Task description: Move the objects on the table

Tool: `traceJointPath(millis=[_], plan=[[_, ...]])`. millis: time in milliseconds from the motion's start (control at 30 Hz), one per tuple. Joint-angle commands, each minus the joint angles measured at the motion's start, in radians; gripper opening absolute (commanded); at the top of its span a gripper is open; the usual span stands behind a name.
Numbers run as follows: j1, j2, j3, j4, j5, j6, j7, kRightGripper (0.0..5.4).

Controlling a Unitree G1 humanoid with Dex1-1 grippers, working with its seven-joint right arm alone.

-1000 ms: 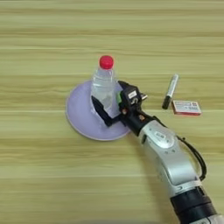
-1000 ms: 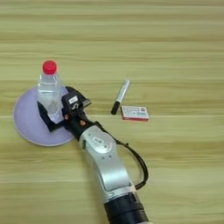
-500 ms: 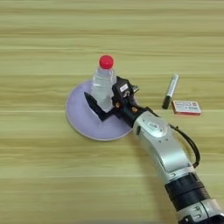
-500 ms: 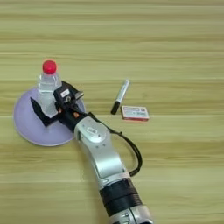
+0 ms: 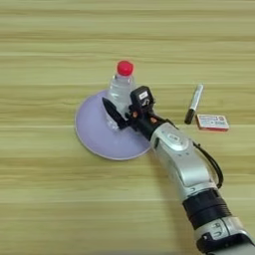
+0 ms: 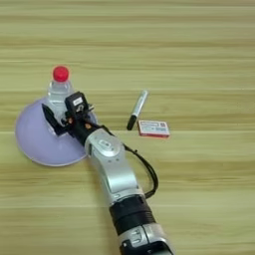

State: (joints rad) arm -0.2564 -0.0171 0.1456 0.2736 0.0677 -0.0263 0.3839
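Observation:
A clear plastic bottle (image 5: 121,85) with a red cap stands upright on the back right part of a round lavender plate (image 5: 92,130). My right gripper (image 5: 122,101) reaches in from the lower right on its silver forearm. It is closing, with one black finger (image 5: 113,112) low at the bottle's left front side. The other finger (image 5: 141,96) is at the bottle's right side. The bottle's lower part sits between them, and I cannot tell whether they touch it. In the right eye view the bottle (image 6: 59,88) and gripper (image 6: 60,104) stand the same way.
A white marker (image 5: 193,103) with a black cap lies to the right of the plate, pointing away from me. Just right of it lies a small red-and-white flat box (image 5: 212,122). My forearm (image 5: 182,167) crosses the table's lower right.
My gripper has pushed up and left over the plate, so its fingers now straddle the bottle more deeply. The bottle's cap has shifted slightly right. Plate, marker and box have not moved.

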Motion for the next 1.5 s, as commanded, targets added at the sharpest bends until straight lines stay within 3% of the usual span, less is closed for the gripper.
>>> traceJointPath(millis=[33,467,733,1100,1300,1500], plan=[[-0.069,0.004,-0.023,-0.059,0.016,-0.036,-0.011,3.44],[-0.06,-0.012,-0.072,-0.219,0.027,-0.004,-0.036,3.17],[-0.067,-0.081,-0.19,-0.296,0.058,0.023,-0.067,3.17],[-0.035,-0.211,-0.38,-0.242,0.079,-0.008,-0.121,3.15],[-0.027,-0.27,-0.447,-0.159,0.033,-0.045,-0.185,3.15],[-0.02,-0.302,-0.495,-0.099,0.028,-0.053,-0.232,3.15]])
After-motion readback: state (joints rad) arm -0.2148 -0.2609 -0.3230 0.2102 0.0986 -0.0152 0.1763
